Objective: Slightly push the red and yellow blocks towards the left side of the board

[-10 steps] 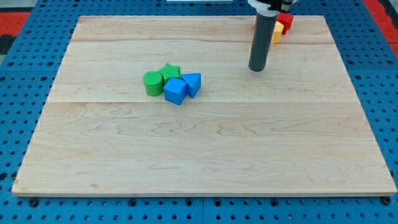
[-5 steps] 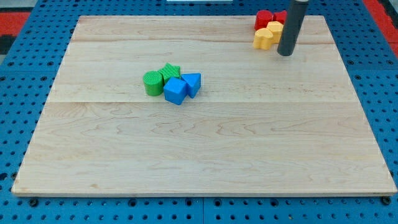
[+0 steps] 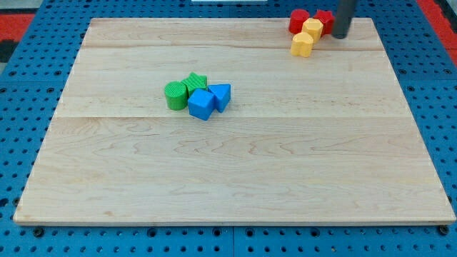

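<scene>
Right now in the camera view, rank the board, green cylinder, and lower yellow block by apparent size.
1. Wooden board
2. Green cylinder
3. Lower yellow block, slightly smaller-looking, though it sits farther up the view, so unsure.

Pale wooden table [image 3: 235, 171], planks running across the view, evenly lit with no strong shadows. Set on a blue perforated base [image 3: 21, 143] showing on all sides. Red patches at the top corners [image 3: 18, 25].

Green cylinder [image 3: 173, 95], green star [image 3: 196, 81], blue cube [image 3: 201, 104], blue wedge [image 3: 221, 95], clustered touching, left of centre on table [image 3: 235, 171].
</scene>
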`<move>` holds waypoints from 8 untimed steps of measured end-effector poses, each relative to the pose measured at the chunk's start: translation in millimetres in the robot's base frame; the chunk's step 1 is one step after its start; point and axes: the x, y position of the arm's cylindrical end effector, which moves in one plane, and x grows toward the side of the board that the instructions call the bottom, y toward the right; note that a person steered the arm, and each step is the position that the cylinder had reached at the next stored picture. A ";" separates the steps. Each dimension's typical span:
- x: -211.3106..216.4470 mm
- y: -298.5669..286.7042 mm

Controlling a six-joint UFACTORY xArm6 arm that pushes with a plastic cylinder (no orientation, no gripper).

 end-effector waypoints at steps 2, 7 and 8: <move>-48.1 59.2; -21.3 -24.8; -18.4 -43.3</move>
